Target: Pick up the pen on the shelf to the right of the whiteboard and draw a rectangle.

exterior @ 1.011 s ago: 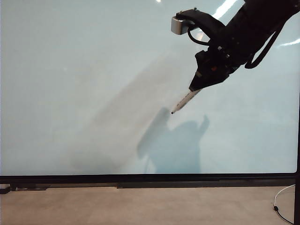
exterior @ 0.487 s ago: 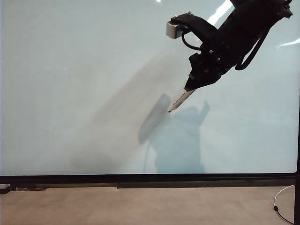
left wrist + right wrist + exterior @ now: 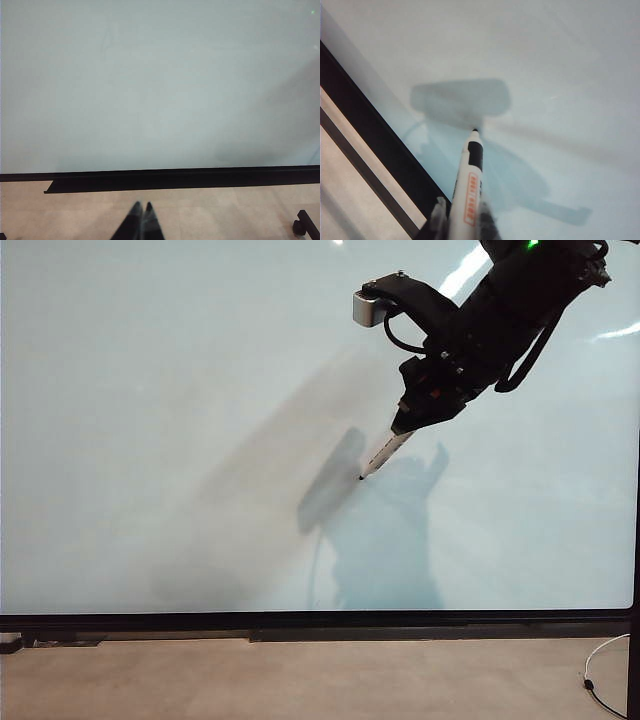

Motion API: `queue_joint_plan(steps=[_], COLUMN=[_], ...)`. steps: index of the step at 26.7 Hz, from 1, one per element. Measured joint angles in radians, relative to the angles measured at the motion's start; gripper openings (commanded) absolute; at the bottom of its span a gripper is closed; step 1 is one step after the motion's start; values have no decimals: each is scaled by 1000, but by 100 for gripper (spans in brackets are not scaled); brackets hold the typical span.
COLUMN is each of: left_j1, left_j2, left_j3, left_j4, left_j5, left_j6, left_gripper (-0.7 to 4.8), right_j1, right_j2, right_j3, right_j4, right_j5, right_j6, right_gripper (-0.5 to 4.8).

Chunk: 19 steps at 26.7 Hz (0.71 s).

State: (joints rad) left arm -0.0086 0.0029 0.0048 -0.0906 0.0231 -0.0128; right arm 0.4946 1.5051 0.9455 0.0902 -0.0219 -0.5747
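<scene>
Right tool (image 3: pixel 408 426) clamping the pen (image 3: pixel 379 455) slantwise, tip leading, for marking the whiteboard (image 3: pixel 150 440) near its middle; tip possibly touching, hard to tell. No rectangle showing. Left tool (image 3: pixel 141 212) pressed together, idling below the board's bottom edge.

You find only one piece of printing: a red-orange label with pale lettering running lengthwise along the white barrel of the pen (image 3: pixel 468 192), seen in the right wrist view. The letters are too blurred for you to read. In the exterior view the pen (image 3: pixel 381 454) shows dark specks of print along its side, also too small to make out. The whiteboard (image 3: pixel 150 420) carries no writing, label or number that you can read.
</scene>
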Motion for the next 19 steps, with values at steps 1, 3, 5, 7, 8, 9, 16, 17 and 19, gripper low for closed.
queue_joint_plan(steps=[1, 3, 5, 7, 8, 9, 16, 17, 19], left_j1=[0, 0, 0, 0, 0, 0, 0, 0, 0], left_j2=[0, 0, 0, 0, 0, 0, 0, 0, 0], left_j3=[0, 0, 0, 0, 0, 0, 0, 0, 0], left_j4=[0, 0, 0, 0, 0, 0, 0, 0, 0], left_j5=[0, 0, 0, 0, 0, 0, 0, 0, 0], left_j6=[0, 0, 0, 0, 0, 0, 0, 0, 0], left_gripper=[-4, -4, -4, -4, -4, -4, -4, -4, -4], right_j1=[0, 0, 0, 0, 0, 0, 3, 3, 3], right_j2=[0, 0, 0, 0, 1, 1, 1, 1, 1], right_j3=[0, 0, 0, 2, 7, 14, 44, 45, 45], right_j4=[2, 2, 5, 5, 1, -2, -28, -28, -28], right_j5=[0, 0, 0, 0, 1, 4, 5, 5, 5], right_j6=[0, 0, 0, 0, 0, 0, 0, 0, 0], right_gripper=[-5, -5, -5, -5, -5, -5, -5, -5, -5])
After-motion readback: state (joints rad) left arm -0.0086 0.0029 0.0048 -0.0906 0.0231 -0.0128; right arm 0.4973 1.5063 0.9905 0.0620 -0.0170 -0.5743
